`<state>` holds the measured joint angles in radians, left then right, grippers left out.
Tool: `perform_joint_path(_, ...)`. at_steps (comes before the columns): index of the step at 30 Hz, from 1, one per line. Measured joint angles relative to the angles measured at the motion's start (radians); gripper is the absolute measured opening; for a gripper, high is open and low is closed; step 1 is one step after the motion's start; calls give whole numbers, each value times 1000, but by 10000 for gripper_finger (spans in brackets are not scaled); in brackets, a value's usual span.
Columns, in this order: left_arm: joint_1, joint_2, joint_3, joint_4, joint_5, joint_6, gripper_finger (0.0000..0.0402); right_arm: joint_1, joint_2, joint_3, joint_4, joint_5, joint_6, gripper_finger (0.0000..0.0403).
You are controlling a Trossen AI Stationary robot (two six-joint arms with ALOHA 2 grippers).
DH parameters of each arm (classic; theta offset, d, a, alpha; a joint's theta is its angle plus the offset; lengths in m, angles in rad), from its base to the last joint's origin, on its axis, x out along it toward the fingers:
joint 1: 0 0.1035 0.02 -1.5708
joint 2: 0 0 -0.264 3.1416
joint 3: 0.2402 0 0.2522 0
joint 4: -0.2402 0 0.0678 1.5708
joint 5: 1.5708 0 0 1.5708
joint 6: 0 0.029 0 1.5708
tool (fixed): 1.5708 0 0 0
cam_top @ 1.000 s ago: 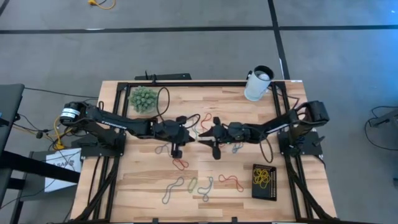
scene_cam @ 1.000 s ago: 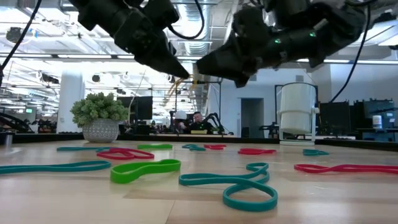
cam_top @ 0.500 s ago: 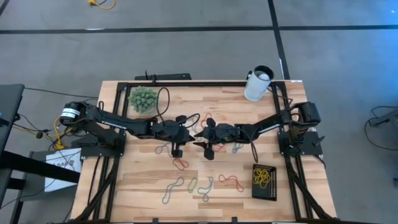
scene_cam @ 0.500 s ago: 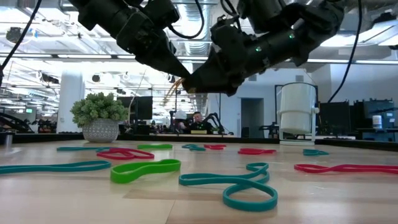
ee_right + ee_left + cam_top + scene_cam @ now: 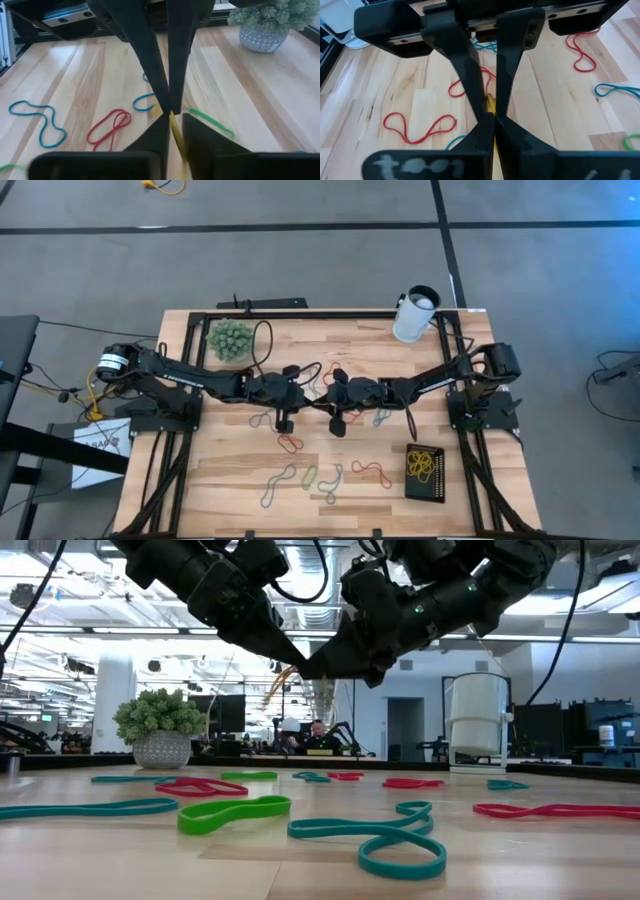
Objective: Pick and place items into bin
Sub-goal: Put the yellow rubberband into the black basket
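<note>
Two grippers now pinch one thin yellow rubber band [image 5: 176, 131]: the right gripper [image 5: 318, 400], earlier open, has closed onto it opposite the clamped left gripper [image 5: 306, 397].

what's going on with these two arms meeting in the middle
Above the middle of the wooden table, the left hand and right hand meet tip to tip on one thin yellow rubber-band loop, apparently a hand-over. Both are pinched on it. More coloured loops lie on the table; the shallow black rectangular bin near the right arm holds several yellow ones.
</note>
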<state>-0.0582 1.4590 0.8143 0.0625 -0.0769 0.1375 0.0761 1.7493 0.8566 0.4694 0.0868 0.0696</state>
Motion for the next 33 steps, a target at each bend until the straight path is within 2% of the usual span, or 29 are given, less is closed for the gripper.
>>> perform_joint_path(3, 0, 0, 0, 0, 0, 0, 0, 0, 0, 0, 0, -1, -2, 6)
perform_joint_path(14, 0, 0, 0, 4, -16, -3, 3, 0, -1, 0, -19, 0, 0, 2)
perform_joint_path(24, 0, 0, 0, 7, -24, 12, 69, 14, -24, -2, -84, 1, 13, 1)
perform_joint_path(28, 0, 0, 0, 4, -80, 12, 95, 39, -111, -2, -262, 1, 141, 1)
perform_joint_path(33, 0, 0, 0, -1, -182, 15, 108, 123, -307, -2, -591, 46, 326, 1)
